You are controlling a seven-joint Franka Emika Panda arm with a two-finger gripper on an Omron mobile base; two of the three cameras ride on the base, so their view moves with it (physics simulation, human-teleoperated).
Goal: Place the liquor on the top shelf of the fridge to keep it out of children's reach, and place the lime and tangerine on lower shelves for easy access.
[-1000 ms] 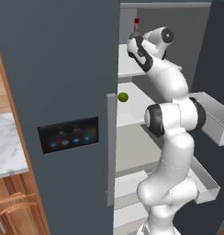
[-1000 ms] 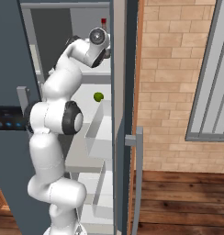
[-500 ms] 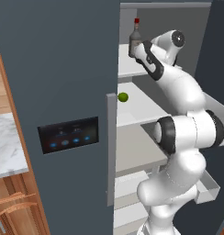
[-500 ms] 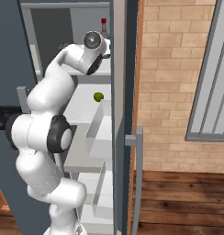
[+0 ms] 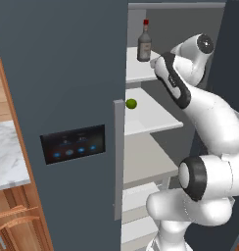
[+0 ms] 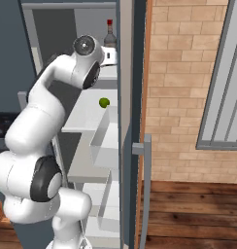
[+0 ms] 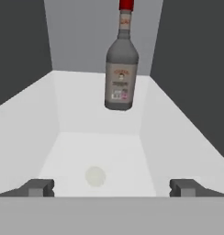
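Left base view: liquor (image 5: 144,42) stood upright on the top shelf (image 5: 141,71) of the fridge (image 5: 67,98), toward the back. Lime (image 5: 131,104) sat on the shelf (image 5: 151,120) just below, around the middle of its depth. Arm's wrist was up at top-shelf height, right of the bottle; the gripper itself couldn't be made out here, wrist housing blocked it.

Right base view: bottle (image 6: 110,35) partly hidden behind the arm's upper joint, only neck, red cap and a bit of shoulder visible. Lime (image 6: 104,102) clear on the lower shelf (image 6: 84,114). Door bins (image 6: 103,141) stacked on the open door (image 6: 135,146). Tangerine couldn't be spotted in either base view.

Hand view: gripper (image 7: 112,187) was spread wide, nothing between the tips; both fingertips (image 7: 38,187) apart from the bottle (image 7: 120,73), which stood free on the shelf (image 7: 86,137) ahead, cap cut off at the top edge. Faint round mark on the shelf near the tips, unclear what.

Handling, as judgement: liquor is glass, so stiff, smooth, prob. slippery and breakable, top-heavy-ish w/ narrow neck; best grip is mid-body around the label, not the neck. Lime is firm, light, rolls easily; take it across the middle, set down gently. Liquor step looks done.
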